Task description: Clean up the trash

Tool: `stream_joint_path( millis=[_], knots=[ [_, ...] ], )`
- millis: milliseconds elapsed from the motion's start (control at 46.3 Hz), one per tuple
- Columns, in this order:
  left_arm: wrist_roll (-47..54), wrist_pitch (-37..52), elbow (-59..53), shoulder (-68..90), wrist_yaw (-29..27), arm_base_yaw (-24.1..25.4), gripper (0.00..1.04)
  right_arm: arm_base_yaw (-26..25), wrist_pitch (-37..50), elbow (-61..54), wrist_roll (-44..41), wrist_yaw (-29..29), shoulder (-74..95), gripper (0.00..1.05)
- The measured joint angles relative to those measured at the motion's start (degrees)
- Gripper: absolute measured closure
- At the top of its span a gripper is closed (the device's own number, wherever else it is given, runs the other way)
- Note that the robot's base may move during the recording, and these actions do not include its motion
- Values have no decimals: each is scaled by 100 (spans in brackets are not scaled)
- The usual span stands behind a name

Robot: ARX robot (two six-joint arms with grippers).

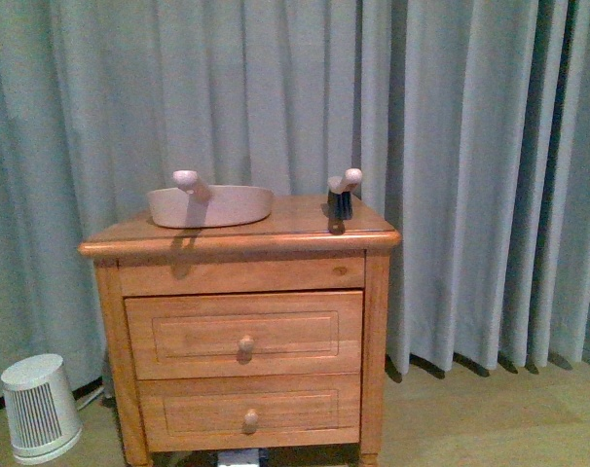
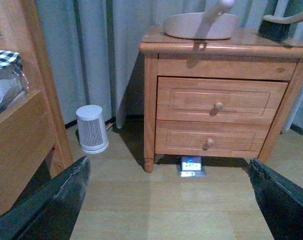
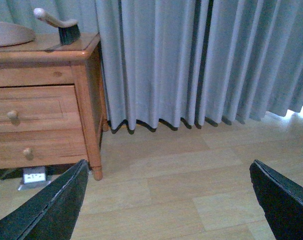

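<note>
Front view: from left to right, a small white ribbed heater (image 1: pixel 40 407) stands on the floor beside a two-drawer wooden nightstand (image 1: pixel 244 336). On its worktop (image 1: pixel 295 222) lie a pinkish-beige dustpan (image 1: pixel 209 205), handle toward the camera, and, near the right edge, a hand brush (image 1: pixel 342 195) with dark bristles. Grey-blue curtains (image 1: pixel 470 156) hang behind.

Left wrist view: the left gripper (image 2: pixel 167 167) hangs above the plank floor (image 2: pixel 156 210), its fingers spread wide with nothing between them. A small white box (image 2: pixel 191 165) sits under the nightstand.

Right wrist view: the right gripper (image 3: pixel 168 165) is likewise spread wide and empty, over bare floor near the curtains.

The trash cannot be made out in any view.
</note>
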Motion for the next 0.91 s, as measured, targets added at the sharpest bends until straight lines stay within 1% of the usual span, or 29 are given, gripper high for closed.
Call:
stream_joint_path(
  millis=[908],
  knots=[
    [0, 0, 0, 0, 0, 0, 8, 0, 0, 0, 0, 0, 0, 7]
  ],
)
